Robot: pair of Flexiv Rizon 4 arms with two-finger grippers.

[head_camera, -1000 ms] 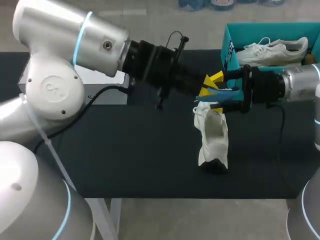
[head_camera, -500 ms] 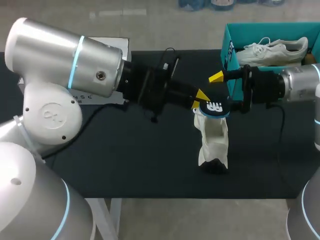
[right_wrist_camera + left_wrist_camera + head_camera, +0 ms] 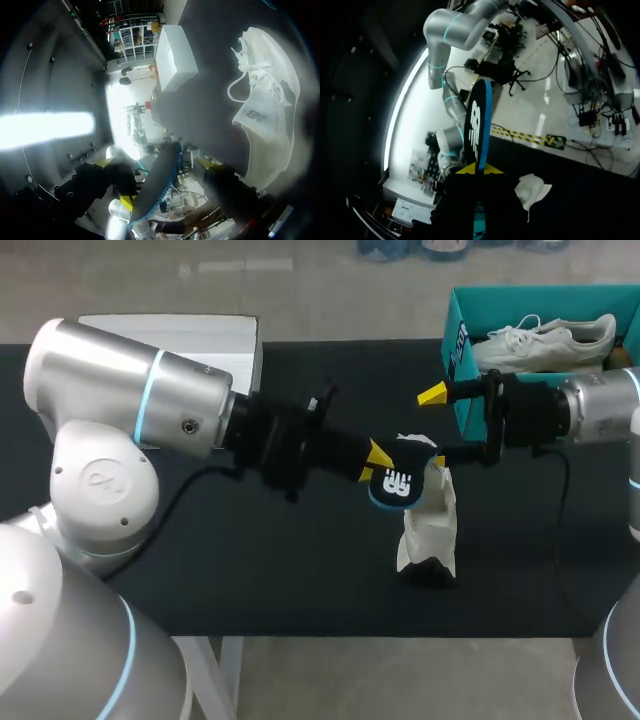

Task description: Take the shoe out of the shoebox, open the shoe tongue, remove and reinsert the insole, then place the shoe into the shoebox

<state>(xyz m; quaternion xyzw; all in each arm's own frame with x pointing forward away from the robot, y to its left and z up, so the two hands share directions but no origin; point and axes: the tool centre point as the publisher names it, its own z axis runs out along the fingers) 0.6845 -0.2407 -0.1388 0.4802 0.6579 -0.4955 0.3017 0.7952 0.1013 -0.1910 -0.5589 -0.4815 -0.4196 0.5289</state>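
Observation:
My left gripper [image 3: 377,462] is shut on a dark insole [image 3: 398,484] with a blue edge and a white logo, holding it well above the table. In the left wrist view the insole [image 3: 477,122] stands on edge out of the yellow tips of the left gripper [image 3: 479,169]. The white shoe [image 3: 427,525] stands on the dark table below the insole. My right gripper [image 3: 438,427] is wide open above the shoe's upper end and holds nothing. In the right wrist view the insole [image 3: 159,181] shows between the open fingers of the right gripper [image 3: 155,163], with the shoe [image 3: 267,112] ahead.
A teal shoebox [image 3: 457,340] stands at the back right with a second white shoe [image 3: 545,338] in it. A white box [image 3: 170,335] lies at the back left behind my left arm, and shows as a white box [image 3: 177,57] beyond the shoe in the right wrist view.
My left gripper has lowered the insole and carried it a little left and toward the front. The right arm and the shoe have stayed still.

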